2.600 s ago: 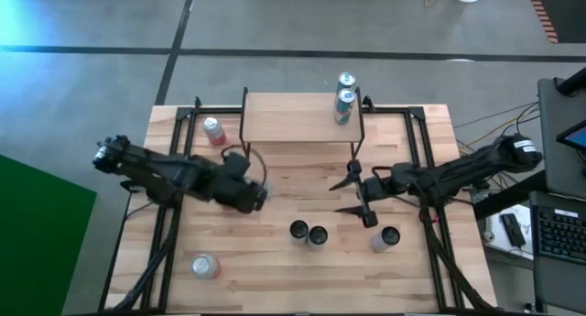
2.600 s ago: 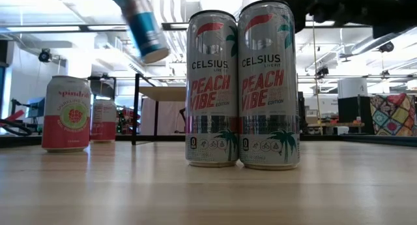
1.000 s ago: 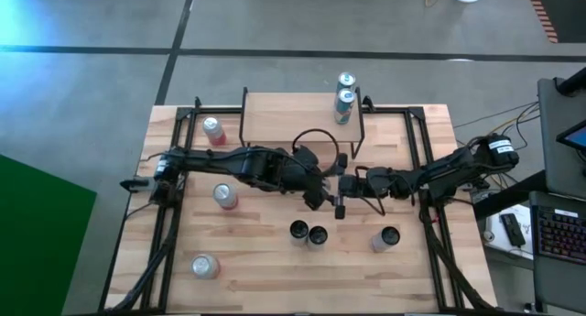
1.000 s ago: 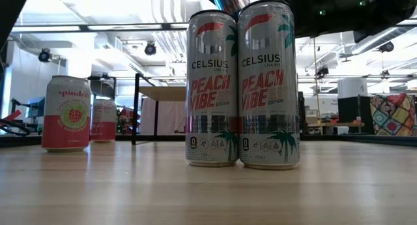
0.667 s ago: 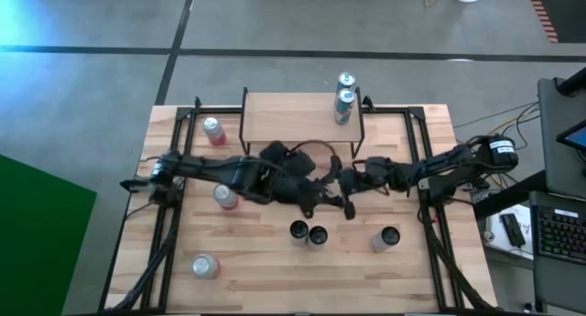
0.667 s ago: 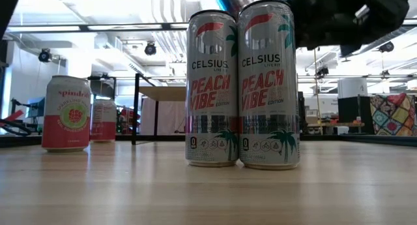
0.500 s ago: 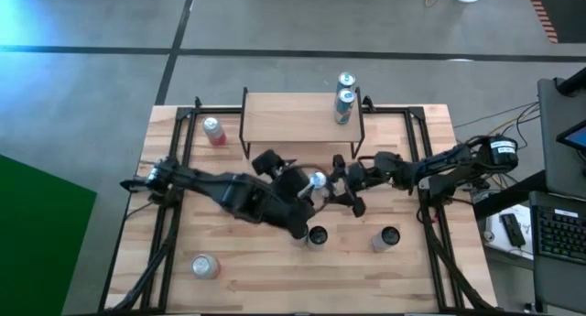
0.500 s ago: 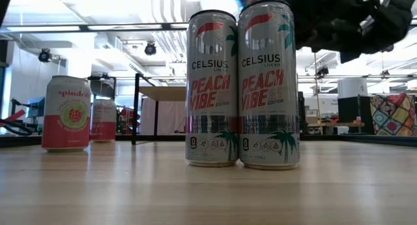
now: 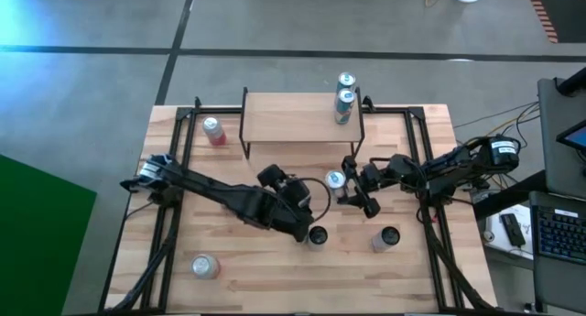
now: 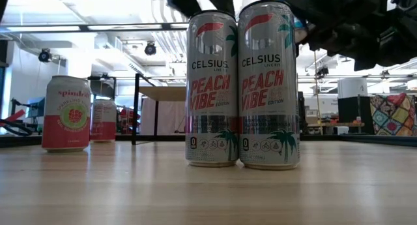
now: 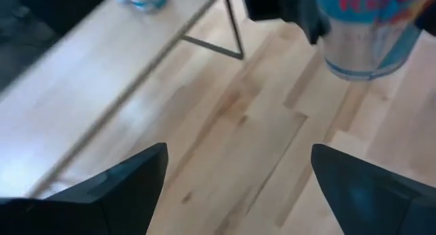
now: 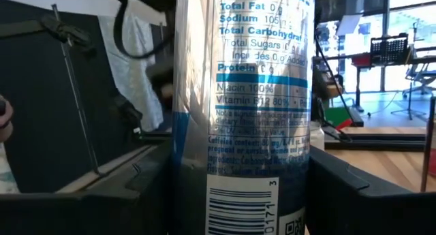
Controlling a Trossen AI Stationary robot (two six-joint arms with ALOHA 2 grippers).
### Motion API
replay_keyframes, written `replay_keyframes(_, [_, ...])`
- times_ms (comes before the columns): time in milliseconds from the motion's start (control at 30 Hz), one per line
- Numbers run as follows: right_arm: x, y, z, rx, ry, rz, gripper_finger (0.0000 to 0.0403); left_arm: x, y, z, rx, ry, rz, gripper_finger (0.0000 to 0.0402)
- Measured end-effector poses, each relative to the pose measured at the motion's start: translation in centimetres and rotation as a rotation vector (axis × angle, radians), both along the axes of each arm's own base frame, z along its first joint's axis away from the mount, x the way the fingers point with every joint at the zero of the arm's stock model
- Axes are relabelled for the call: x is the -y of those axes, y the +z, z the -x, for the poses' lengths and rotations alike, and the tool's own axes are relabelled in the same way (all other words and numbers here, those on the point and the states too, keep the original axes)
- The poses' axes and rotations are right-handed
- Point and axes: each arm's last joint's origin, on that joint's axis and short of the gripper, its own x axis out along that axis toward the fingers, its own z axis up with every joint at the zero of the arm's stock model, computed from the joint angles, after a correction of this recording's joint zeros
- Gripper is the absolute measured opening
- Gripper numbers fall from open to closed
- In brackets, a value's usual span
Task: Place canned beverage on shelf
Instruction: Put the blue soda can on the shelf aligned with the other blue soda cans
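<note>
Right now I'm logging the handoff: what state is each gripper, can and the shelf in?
Left gripper: open, empty.
Right gripper: shut on blue can, above the table.
Blue can: held upright, off the table.
Shelf: holds two upright cans at its right end.
Peach cans: two upright, side by side on the table.

Two cans [image 10: 241, 81]: "CELSIUS PEACH VIBE"; pink can [image 10: 66, 113]: "spindrift"
</note>
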Motion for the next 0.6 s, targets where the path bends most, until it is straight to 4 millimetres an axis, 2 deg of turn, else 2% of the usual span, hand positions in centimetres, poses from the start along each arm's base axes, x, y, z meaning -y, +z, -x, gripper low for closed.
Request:
replay_keyframes(167, [0.0,-0.1,0.0,-0.006,-0.003,-0.001,0.0231,-0.6,-1.4,1.3,0.155,-0.070,0.008,0.0332])
replay_keyframes(233, [0.0,-0.1,0.0,-0.010,-0.002,-0.001,0.0231,-0.8,-1.3,2.0,0.282,-0.112,-0.014,0.0326])
replay_keyframes(367, [0.0,-0.1,0.0,-0.004,0.006,0.016,0.0231,-1.4,-1.8,3.4,0.619,-0.310,-0.011,0.0319])
replay_keyframes(467, [0.0,-0.1,0.0,-0.002,0.005,0.020,0.0231,-2.7,-3.3,4.5,0.832,-0.415,-0.031,0.0318])
replay_keyframes(600, [0.0,-0.1,0.0,0.002,0.005,0.033,0.0231,-3.8,-5.5,5.0,0.936,-0.510,-0.137,0.0318])
